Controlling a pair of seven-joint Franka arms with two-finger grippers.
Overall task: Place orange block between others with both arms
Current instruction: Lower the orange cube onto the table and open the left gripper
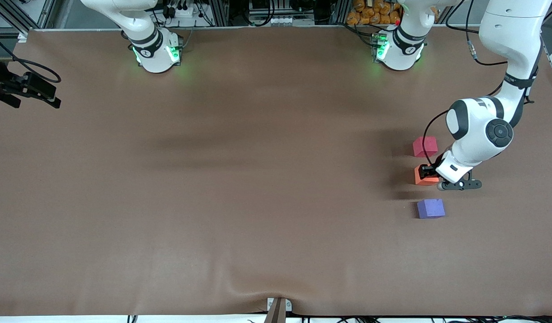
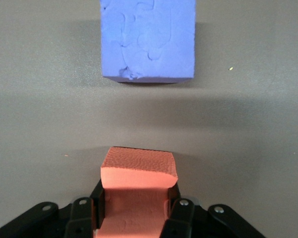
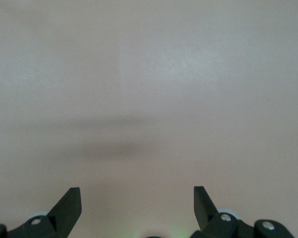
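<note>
The orange block (image 1: 427, 180) (image 2: 138, 171) is in the gap between the others, and my left gripper (image 1: 426, 172) (image 2: 136, 208) is shut on it, one finger on each side. It is down at the brown table; whether it rests on it is unclear. The red-pink cube (image 1: 425, 146) lies farther from the front camera. The purple cube (image 1: 431, 208) (image 2: 148, 39) lies nearer, a short gap from the orange block. My right gripper (image 3: 136, 191) is open over bare table and holds nothing.
Both arm bases (image 1: 157, 51) (image 1: 397, 49) stand along the table's edge farthest from the front camera. Black hardware with a cable (image 1: 27, 89) sticks in over the table at the right arm's end. The brown cloth (image 1: 240, 188) is rumpled near the front clamp (image 1: 278, 309).
</note>
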